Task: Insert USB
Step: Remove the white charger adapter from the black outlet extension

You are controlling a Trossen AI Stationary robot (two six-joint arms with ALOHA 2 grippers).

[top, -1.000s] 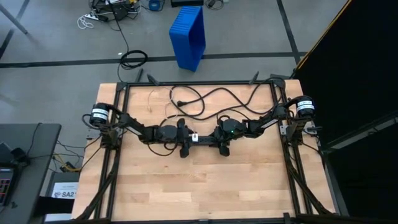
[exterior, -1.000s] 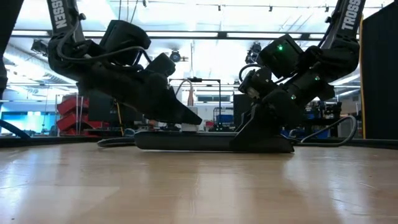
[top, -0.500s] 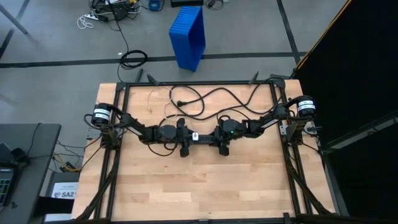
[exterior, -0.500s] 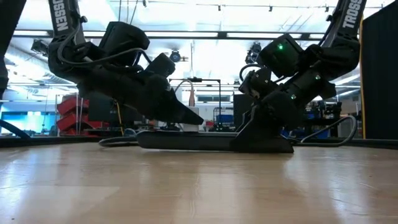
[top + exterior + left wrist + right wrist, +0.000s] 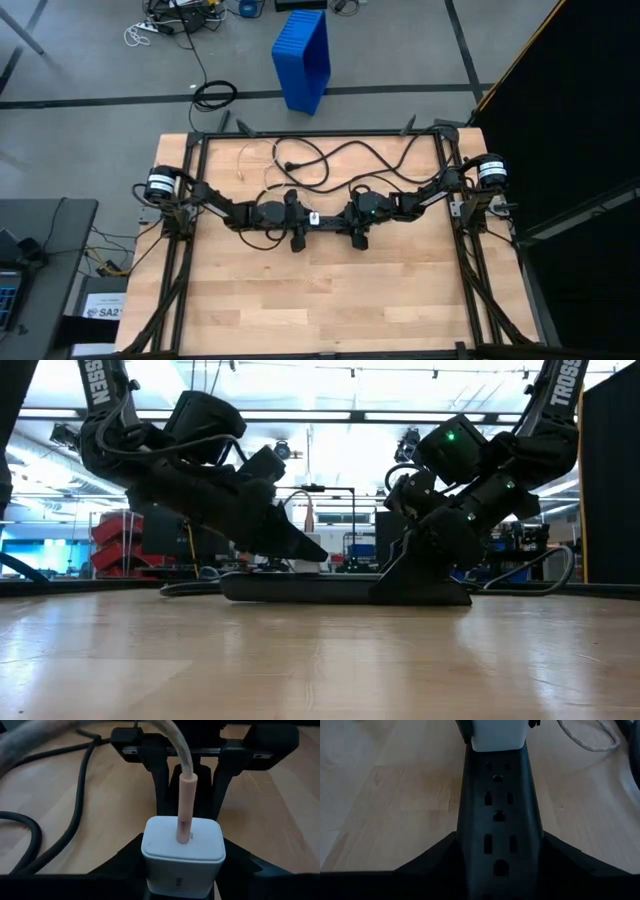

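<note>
A black power strip (image 5: 328, 221) lies at the table's middle, with a white charger (image 5: 182, 850) plugged into its left end. The USB's pale pinkish plug (image 5: 186, 805) stands in the charger's face, and its thin beige cable (image 5: 245, 160) runs off toward the far left. My left gripper (image 5: 182, 845) comes from the left, with its fingers on either side of the charger. My right gripper (image 5: 499, 850) comes from the right and is part open astride the power strip (image 5: 497, 795). My left gripper has the white charger between its two fingers (image 5: 127, 862), which lie against its two opposite sides (image 5: 146, 845). They slant down from the table's left. The charger sits on the strip, with the USB plug standing free between the fingers. My right gripper has the power strip between its open fingers (image 5: 427, 857), right of the charger. The fingers slant down from the table's right, astride the strip. The strip lies flat on the table (image 5: 300, 588).
The strip's thick black cord (image 5: 330, 160) loops over the table's far half. The dark frame rails (image 5: 190, 200) run along the table's left, right and far edges. A blue bin (image 5: 303, 55) stands on the floor beyond the table. Bare wood (image 5: 320, 300) fills the near half.
</note>
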